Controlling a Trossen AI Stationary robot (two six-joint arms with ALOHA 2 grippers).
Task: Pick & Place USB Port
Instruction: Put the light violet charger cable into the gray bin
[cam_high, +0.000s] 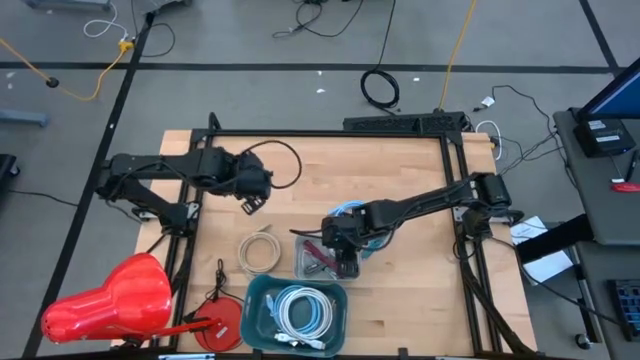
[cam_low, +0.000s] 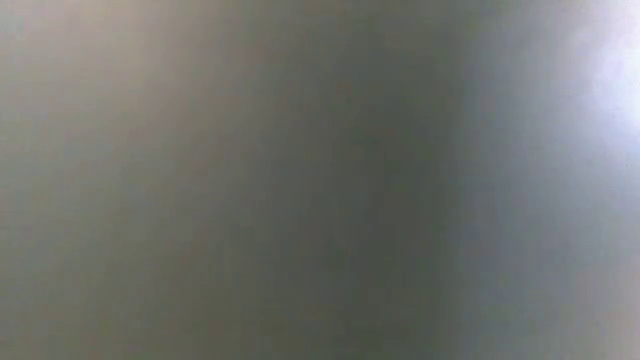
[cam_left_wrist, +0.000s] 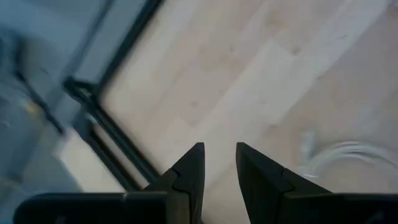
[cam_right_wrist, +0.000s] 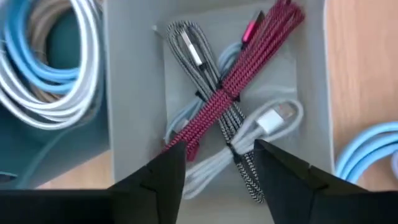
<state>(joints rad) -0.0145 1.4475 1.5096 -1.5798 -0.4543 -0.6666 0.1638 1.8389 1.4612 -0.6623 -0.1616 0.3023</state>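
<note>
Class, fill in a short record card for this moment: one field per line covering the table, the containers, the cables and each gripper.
table: wooden
grey tray: holds red cable, striped cable, white cable
teal bin: holds coiled white and blue cables
loose coil: on table, beside tray
right gripper: jaws open, above tray
left gripper: jaws mostly closed, above bare table
low view: shows nothing
</note>
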